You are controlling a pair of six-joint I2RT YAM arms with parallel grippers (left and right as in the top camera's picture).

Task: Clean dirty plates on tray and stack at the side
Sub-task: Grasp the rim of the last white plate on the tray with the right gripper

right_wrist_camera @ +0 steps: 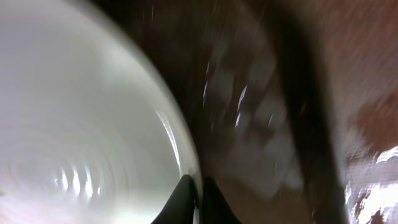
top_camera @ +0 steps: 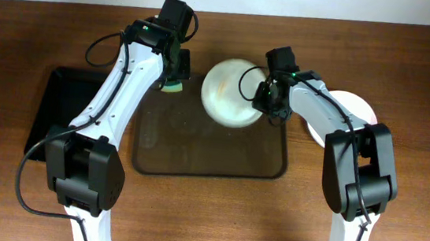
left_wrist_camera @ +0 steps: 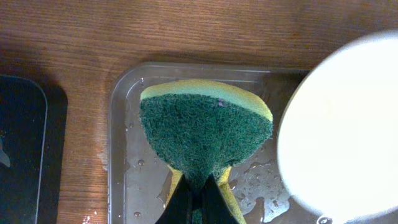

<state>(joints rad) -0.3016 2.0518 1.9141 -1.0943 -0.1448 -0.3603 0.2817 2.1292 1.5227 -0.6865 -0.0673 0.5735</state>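
Note:
My right gripper (top_camera: 263, 96) is shut on the rim of a white plate (top_camera: 232, 92) and holds it tilted over the far right part of the brown tray (top_camera: 195, 162). The right wrist view shows my fingers (right_wrist_camera: 196, 186) pinching the plate rim (right_wrist_camera: 93, 124). My left gripper (top_camera: 174, 81) is shut on a green and yellow sponge (left_wrist_camera: 205, 127), held over the tray's far left corner (left_wrist_camera: 124, 155), just left of the plate (left_wrist_camera: 339, 130). Another white plate (top_camera: 354, 110) lies on the table to the right, partly hidden by my right arm.
A black rectangular tray (top_camera: 62, 110) lies on the table left of the brown tray. The brown tray's floor is wet with water drops (left_wrist_camera: 261, 180). The wooden table (top_camera: 206, 215) extends in front.

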